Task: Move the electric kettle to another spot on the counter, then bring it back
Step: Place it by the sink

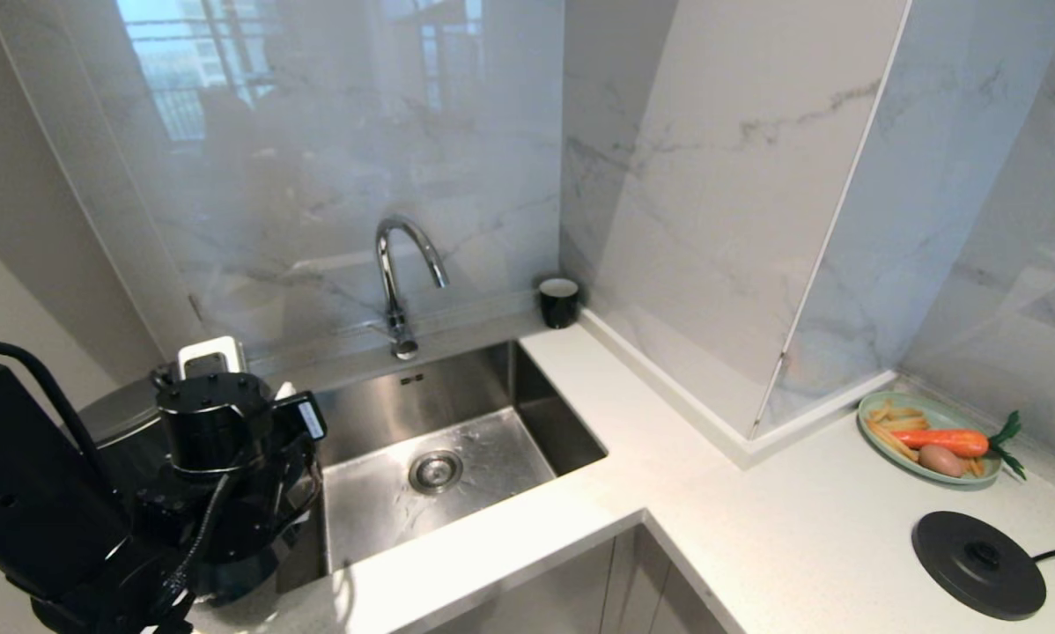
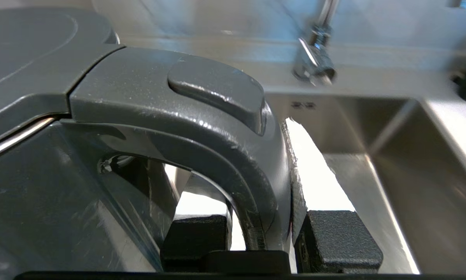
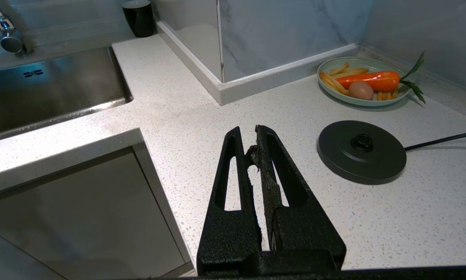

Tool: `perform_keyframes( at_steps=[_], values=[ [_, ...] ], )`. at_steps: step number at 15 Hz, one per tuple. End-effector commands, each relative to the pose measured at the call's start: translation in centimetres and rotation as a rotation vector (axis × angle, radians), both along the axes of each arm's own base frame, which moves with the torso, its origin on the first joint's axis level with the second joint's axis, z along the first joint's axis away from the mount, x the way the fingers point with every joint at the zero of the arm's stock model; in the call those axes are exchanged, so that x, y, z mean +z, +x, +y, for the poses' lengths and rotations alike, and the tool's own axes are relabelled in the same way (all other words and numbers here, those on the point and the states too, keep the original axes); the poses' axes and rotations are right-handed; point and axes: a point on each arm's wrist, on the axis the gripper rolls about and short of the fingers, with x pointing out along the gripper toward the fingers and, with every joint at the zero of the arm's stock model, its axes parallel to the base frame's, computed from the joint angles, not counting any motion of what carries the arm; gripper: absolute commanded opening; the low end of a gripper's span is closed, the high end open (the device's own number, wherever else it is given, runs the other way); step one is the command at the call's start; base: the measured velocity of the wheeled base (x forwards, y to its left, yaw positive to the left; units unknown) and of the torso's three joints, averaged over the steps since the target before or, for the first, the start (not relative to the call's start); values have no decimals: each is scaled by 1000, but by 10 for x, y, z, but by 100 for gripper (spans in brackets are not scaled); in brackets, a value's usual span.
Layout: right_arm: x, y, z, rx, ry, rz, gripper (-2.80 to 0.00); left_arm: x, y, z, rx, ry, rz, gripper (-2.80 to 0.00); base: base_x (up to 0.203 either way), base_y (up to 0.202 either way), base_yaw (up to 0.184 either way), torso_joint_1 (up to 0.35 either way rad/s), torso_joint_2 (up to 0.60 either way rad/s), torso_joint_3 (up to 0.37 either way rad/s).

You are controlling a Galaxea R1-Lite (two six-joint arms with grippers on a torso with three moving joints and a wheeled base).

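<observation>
1. The left gripper (image 2: pixel 262 233) is clamped across the loop handle of the tall glossy black electric kettle (image 2: pixel 42 186), which sits at the left of the stainless steel sink (image 1: pixel 457 458).
2. Keep the kettle upright and clear of the sink rim.
3. Lower it onto the pale speckled stone counter (image 1: pixel 800 528) at the left of the sink and let go.
4. The right gripper (image 3: pixel 256 155) hangs parked over the counter, fingers together.

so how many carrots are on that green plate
1. A single orange carrot lies across the green plate at the counter's far right corner, on top of the fries, with a brown egg beside it. More could hide underneath, though none shows.
</observation>
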Motion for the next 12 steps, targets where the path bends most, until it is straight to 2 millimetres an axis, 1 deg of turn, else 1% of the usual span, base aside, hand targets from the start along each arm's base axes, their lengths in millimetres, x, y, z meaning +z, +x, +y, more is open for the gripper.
perform_keyframes(
  at_steps=[1,5,9,12],
  values=[
    [0,0,0,-1,0,0,-280,-22,7,4,19,26,44,-280,0,0,0,0,0,0],
    [0,0,0,-1,0,0,-280,-43,13,9,39,49,72,-280,0,0,0,0,0,0],
    [0,0,0,-1,0,0,-280,-71,7,13,46,69,156,-280,0,0,0,0,0,0],
    [0,0,0,0,0,0,-280,-73,7,17,60,69,165,-280,0,0,0,0,0,0]
  ],
)
